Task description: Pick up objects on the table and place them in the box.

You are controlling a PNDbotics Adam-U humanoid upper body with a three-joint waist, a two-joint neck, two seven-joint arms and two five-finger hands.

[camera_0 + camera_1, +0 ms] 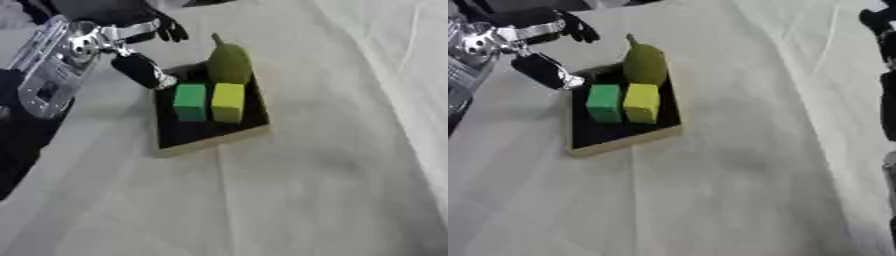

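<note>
I see my left hand [131, 47] above the box's [210, 142] far-left corner, fingers spread, holding nothing. Pear [229, 62], green block [190, 101], yellow block [227, 102] sit inside. Right hand [878, 25] is cropped at the right edge; can't tell its fingers.

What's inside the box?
The box holds a green block, a yellow block beside it, and a green pear at the far end. Whatever lies beneath them on the dark floor is covered.
</note>
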